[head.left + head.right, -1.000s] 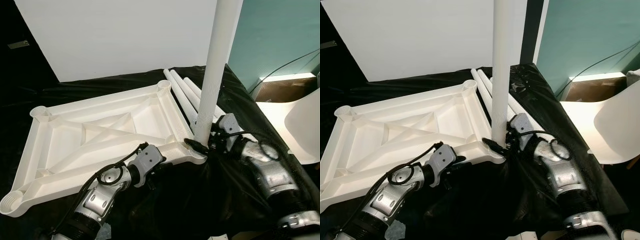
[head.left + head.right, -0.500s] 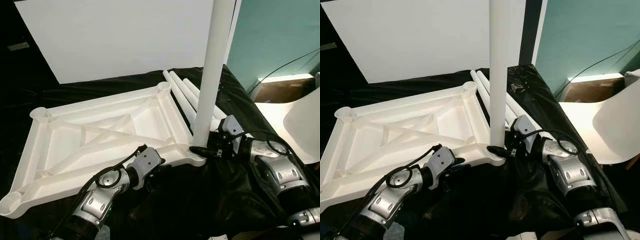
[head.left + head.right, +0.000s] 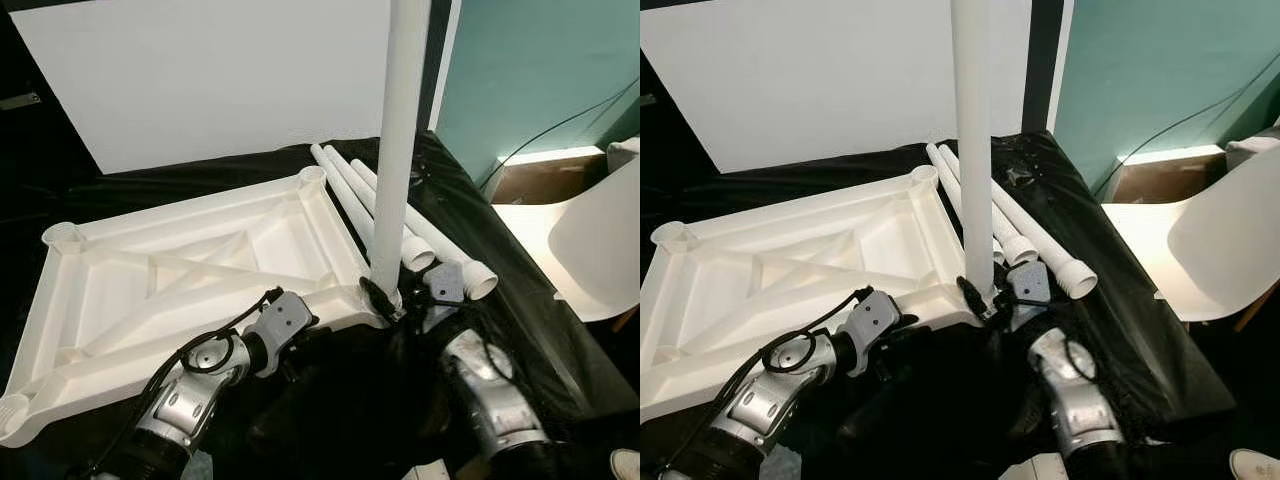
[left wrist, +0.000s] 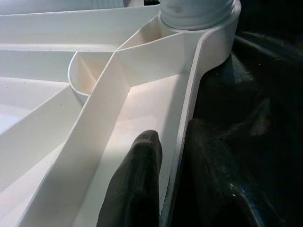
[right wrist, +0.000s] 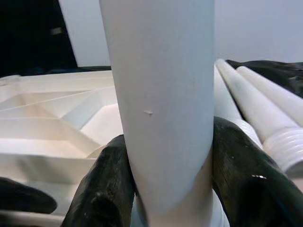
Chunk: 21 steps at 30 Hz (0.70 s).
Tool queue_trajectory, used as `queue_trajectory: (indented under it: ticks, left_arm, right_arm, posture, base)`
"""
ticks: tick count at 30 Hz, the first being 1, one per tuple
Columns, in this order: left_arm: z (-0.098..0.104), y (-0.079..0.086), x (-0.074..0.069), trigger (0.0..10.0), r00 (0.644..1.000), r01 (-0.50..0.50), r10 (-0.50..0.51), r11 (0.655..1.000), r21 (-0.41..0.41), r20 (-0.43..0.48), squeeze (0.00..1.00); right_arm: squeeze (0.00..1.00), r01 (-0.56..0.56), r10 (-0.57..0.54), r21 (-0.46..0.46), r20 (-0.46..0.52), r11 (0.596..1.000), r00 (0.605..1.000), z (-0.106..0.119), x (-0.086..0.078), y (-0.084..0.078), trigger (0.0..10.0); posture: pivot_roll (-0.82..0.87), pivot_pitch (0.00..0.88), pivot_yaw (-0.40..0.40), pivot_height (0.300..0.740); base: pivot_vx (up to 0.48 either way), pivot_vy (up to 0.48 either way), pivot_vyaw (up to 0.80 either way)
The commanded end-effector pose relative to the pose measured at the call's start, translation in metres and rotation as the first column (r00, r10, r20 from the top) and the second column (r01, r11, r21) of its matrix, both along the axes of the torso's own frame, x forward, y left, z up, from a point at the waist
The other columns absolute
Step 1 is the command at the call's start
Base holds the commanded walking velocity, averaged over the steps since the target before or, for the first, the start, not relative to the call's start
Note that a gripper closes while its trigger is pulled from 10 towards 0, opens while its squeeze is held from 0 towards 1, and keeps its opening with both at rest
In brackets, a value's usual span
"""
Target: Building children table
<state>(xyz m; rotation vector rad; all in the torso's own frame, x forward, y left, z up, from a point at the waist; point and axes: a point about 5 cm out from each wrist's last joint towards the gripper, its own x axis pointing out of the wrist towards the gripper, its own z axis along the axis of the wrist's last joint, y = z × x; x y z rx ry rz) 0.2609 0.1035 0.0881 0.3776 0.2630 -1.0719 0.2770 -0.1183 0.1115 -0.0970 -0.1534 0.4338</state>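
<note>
- Head views: the white tabletop (image 3: 190, 270) lies underside up on the black-draped worktop (image 3: 520, 290). The right gripper (image 3: 385, 297) clasps the upright leg (image 3: 398, 150) at its base, where it stands in the near corner socket (image 3: 975, 300). The step in hand looks like screwing this first leg home.
- The left gripper (image 3: 300, 322) pins the tabletop's near rim, just beside that socket. Three spare legs (image 3: 1040, 235) lie on the worktop, beyond the right fingers.
- Left wrist view: one finger (image 4: 137, 189) sits inside the rim wall (image 4: 187, 113), the other outside, pinching it. The leg's threaded end fills the socket ahead.
- Right wrist view: both fingers (image 5: 106, 189) press either side of the leg.
- Next likely calls for turning the leg while the tabletop is braced; the other corner sockets (image 3: 62, 236) hold nothing.
</note>
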Motion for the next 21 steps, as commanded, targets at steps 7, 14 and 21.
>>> queue_trajectory:
  ticks: [7,14,21]
  left_arm:
    - [-0.025,-0.009,-0.021,10.0,0.986,0.114,-0.108,0.993,0.04,-0.124,0.0]
    - [-0.026,-0.009,-0.021,10.0,0.987,0.106,-0.101,0.994,0.034,-0.127,0.0]
    - [-0.027,-0.008,-0.022,10.0,0.986,0.107,-0.101,0.994,0.034,-0.132,0.0]
  right_arm:
    - [0.19,0.049,-0.052,-0.068,-0.043,0.996,0.998,-0.004,0.008,-0.013,10.0]
    - [0.0,-0.139,0.133,-0.158,-0.047,0.978,0.99,0.009,0.013,-0.025,10.0]
    - [0.0,-0.32,0.306,-0.253,-0.094,0.913,0.947,0.018,0.008,-0.036,10.0]
  posture:
    - [0.0,0.0,0.036,0.74]
    - [-0.01,0.0,0.032,0.74]
    - [-0.02,0.0,0.044,0.74]
  base:
    - [0.0,0.0,0.0]
    - [0.0,0.0,0.0]
    - [0.0,0.0,0.0]
